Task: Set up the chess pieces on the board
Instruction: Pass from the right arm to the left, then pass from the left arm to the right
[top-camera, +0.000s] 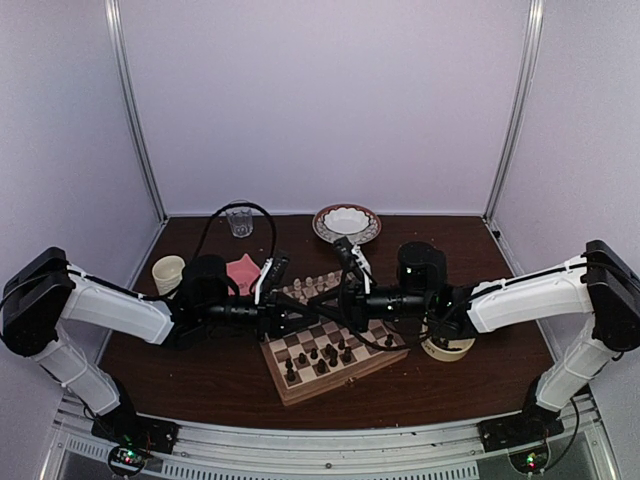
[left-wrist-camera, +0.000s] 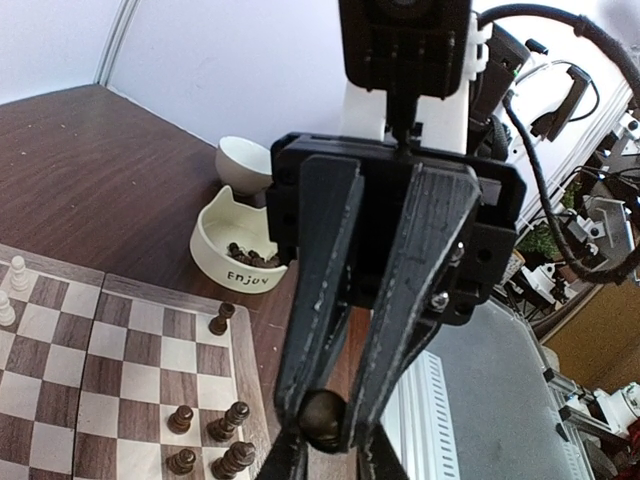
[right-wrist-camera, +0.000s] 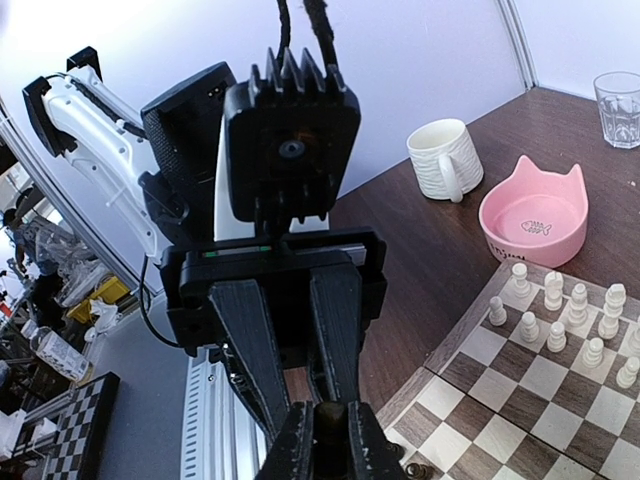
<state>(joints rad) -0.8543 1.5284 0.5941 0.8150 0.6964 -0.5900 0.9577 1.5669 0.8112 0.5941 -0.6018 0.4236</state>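
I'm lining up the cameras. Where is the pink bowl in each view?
Top: pink bowl, left of centre, off the far-left corner of the board.
Left wrist: not in it.
Right wrist: upper right, beyond the white pieces.
Shared landmark: the board, in all three.

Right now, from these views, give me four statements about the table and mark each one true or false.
1. The left gripper is shut on a dark chessman. True.
2. The pink cat-eared bowl holds chess pieces. False: it is empty.
3. The cream bowl marked Enjoy holds dark chessmen. True.
4. The pale chessmen lie on the tabletop, off the chessboard. False: they stand upright on its squares.
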